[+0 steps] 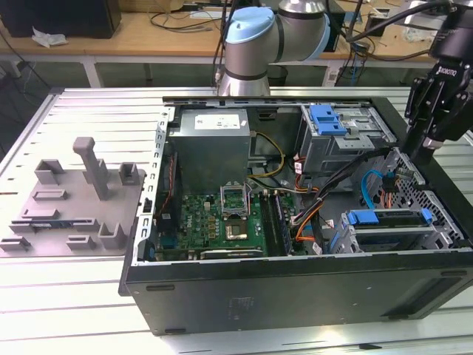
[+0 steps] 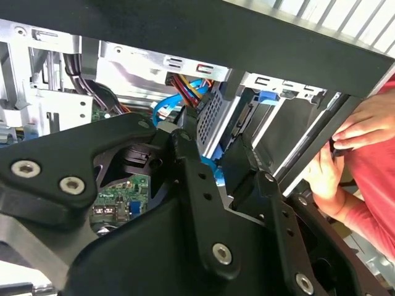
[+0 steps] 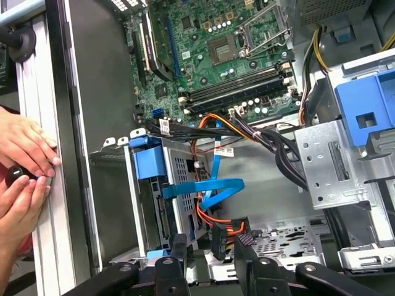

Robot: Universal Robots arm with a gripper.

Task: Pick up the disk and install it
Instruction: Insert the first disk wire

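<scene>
While the open computer case (image 1: pixel 295 299) lies beneath me, the disk (image 1: pixel 386 235) sits in its bay below my claw (image 3: pixel 211 246), whose fingers are apart and hold nothing. I judge the disk stiff, weighty, slick-faced and shock-shy — best taken by the edges of its blue bracket (image 1: pixel 384 217).

Robotics lab: open computer case (image 1: pixel 295 296) on slotted metal table (image 1: pixel 74 296), cabled workbench (image 1: pixel 148 33) behind
</scene>
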